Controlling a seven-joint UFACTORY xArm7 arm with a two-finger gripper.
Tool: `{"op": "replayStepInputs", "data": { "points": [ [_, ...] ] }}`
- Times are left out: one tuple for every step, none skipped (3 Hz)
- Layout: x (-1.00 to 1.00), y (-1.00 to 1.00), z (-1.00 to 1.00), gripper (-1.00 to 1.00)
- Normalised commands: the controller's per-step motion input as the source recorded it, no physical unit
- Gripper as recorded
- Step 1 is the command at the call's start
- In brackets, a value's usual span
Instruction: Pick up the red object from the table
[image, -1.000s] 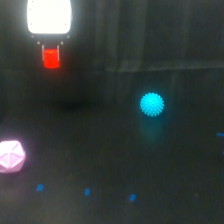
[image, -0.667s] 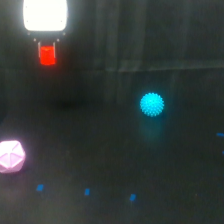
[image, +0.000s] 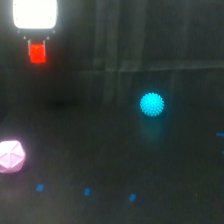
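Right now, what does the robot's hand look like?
The gripper is mostly a bright white, boxy block with rounded corners, glowing so strongly that its details wash out. Under it hang two short, thin pale jaws. No cables or markings can be made out in this blurry exterior view.

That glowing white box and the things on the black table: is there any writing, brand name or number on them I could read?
None can be read.
White gripper body: overexposed, blank glare, no label visible.
Red object, cyan ball, pink polyhedron: plain, no text.
Table: only small blue marks, too blurred to tell if they are signs.
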Motion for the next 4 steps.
{"op": "replayStepInputs", "data": {
  "points": [
    [0.0,-0.21,0.12,-0.93],
    [0.71,0.17,0.89,-1.0],
    [0.28,0.22,0.53,-0.76],
    [-0.13,-0.34,0.0,-0.98]
  ]
}}
